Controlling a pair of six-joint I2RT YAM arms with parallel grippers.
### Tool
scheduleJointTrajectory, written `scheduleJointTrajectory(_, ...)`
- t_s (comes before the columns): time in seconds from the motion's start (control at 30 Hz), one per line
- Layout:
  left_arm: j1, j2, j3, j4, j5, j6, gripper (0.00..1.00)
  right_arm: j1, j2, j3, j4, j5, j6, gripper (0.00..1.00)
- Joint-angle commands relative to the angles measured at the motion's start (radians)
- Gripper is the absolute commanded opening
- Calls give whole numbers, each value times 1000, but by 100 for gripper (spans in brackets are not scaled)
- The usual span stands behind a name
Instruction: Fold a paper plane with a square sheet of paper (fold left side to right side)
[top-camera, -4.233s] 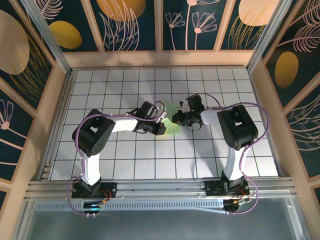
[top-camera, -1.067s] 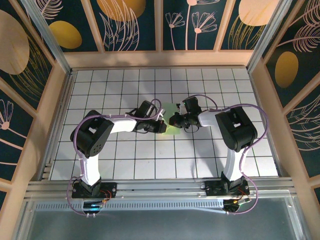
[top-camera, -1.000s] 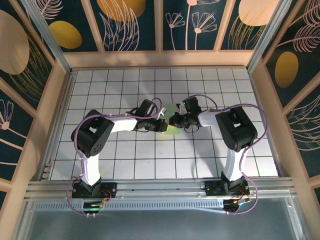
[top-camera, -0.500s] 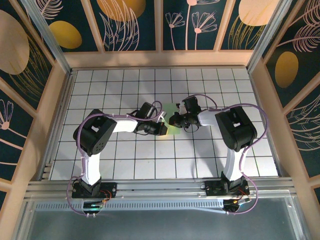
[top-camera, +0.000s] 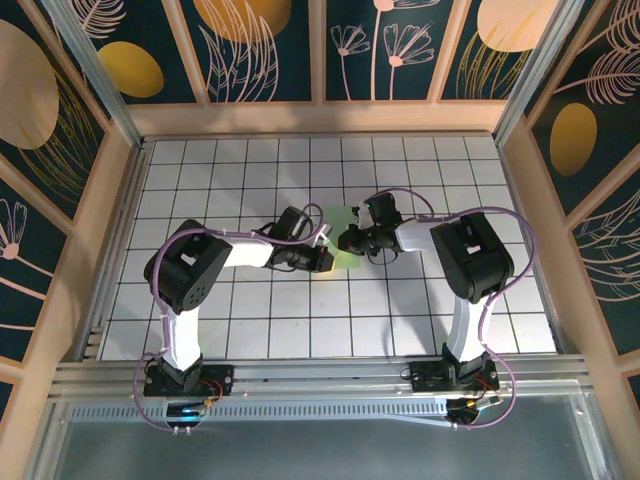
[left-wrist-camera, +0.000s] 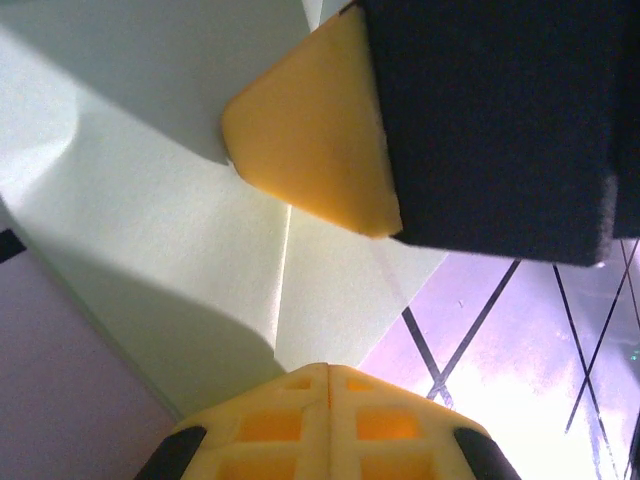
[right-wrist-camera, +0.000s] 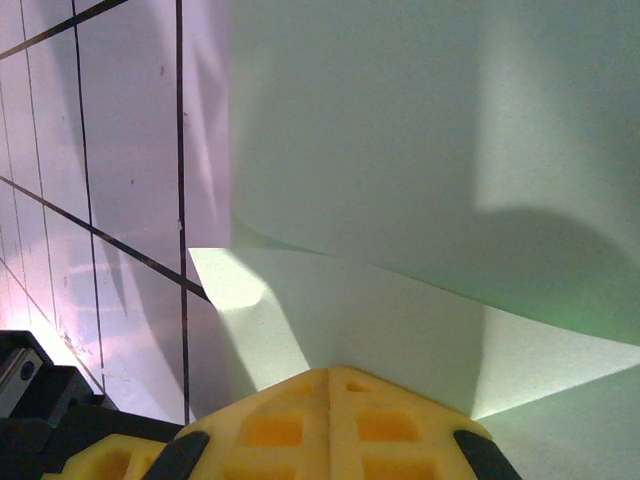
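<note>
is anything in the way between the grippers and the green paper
Nothing visible stands in the way. The left gripper and the right gripper, both shut, are down at the green paper from opposite sides, with no other object between either one's fingertips and the sheet.

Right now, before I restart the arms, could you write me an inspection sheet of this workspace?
Surface: white grid table, flat, with dark grid lines.
Job's things: sheet of paper, pale green, partly folded with visible creases, lying mid-table between the two tools.
Clutter: nothing seen.
Grippers: left tool shut, tip at the paper's crease; right tool shut, tip on the paper. The frames do not show whether either one pinches the sheet.
Cables: purple cables loop loosely along both arms, off the paper.
Surroundings: wooden frame with dark floral panels on three sides; metal rail at the near edge.
</note>
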Motion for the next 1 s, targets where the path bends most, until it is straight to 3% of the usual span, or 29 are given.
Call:
scheduleJointTrajectory(0.0, 2, -27, -67, -78, -34, 24, 0, -9, 41, 2, -75, 71, -24, 0)
scheduleJointTrajectory(0.27, 34, -94, -23, -39, -2, -17, 0, -8, 37, -2, -76, 68, -26, 0)
scheduleJointTrajectory(0.63, 31, 22, 94, -9, 75, -15, 0, -8, 39, -4, -70, 68, -19, 0)
scheduleJointTrajectory(0.97, 13, 74, 109, -44, 38, 15, 0, -8, 38, -3, -80, 75, -24, 0)
